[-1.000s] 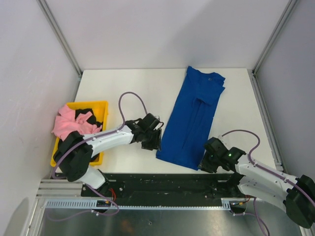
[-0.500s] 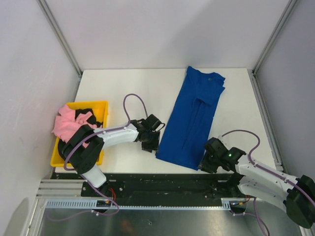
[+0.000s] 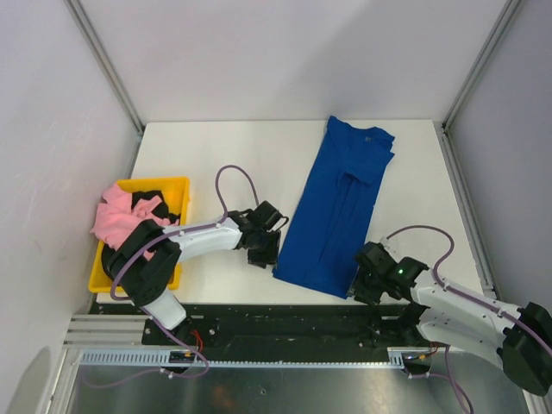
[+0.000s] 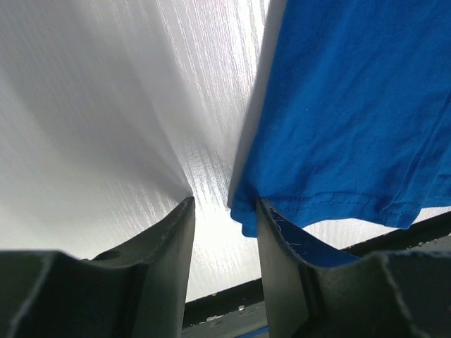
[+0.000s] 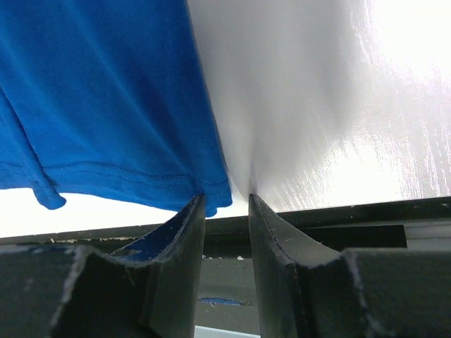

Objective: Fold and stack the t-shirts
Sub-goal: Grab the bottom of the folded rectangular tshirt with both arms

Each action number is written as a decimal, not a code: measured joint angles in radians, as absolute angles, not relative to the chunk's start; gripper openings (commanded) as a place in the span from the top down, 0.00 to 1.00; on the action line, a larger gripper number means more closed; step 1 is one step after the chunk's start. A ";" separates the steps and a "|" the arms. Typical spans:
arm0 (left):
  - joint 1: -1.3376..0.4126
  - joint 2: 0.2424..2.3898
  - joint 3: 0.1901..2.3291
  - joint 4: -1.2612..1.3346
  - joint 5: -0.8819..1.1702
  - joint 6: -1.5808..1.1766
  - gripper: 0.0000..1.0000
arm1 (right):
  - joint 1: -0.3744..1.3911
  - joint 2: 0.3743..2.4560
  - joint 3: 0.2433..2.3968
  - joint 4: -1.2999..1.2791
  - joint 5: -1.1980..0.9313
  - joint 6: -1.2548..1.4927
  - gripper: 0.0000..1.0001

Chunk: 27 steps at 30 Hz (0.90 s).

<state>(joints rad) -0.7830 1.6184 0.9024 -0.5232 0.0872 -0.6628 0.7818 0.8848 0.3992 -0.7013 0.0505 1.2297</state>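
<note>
Though partly hidden, perhaps three t-shirts (image 3: 338,207)

- The blue t-shirt (image 3: 338,203) is laid flat, folded lengthwise, its hem between the left gripper (image 3: 264,251) and the right gripper (image 3: 360,285).
- The pink t-shirt (image 3: 119,217) and the black t-shirt (image 3: 148,197) are bunched left of both.

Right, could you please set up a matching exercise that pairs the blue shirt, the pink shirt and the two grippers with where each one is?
Things:
1. blue shirt
2. pink shirt
3. left gripper
4. right gripper

Places:
A. heaped in the yellow bin
B. at the near right corner of the blue hem
C. lying flat on the white table
D. at the near left corner of the blue hem

Pairs: 1-C, 2-A, 3-D, 4-B
</note>
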 measured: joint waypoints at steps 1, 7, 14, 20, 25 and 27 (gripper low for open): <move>-0.783 1.618 0.902 -0.523 0.090 -0.662 0.55 | 0.790 0.893 0.404 -0.701 0.057 1.230 0.63; -0.783 1.618 0.902 -0.524 0.101 -0.654 0.55 | 0.831 0.928 0.420 -0.688 0.083 1.231 0.62; -0.791 1.618 0.902 -0.524 0.107 -0.654 0.56 | 0.860 0.977 0.440 -0.658 0.098 1.241 0.62; -0.808 1.618 0.902 -0.524 0.108 -0.655 0.56 | 0.867 0.981 0.442 -0.656 0.110 1.250 0.65; -0.816 1.618 0.902 -0.524 0.109 -0.655 0.57 | 0.868 0.981 0.442 -0.659 0.123 1.254 0.68; -0.817 1.618 0.902 -0.524 0.111 -0.655 0.57 | 0.868 0.981 0.442 -0.661 0.125 1.257 0.68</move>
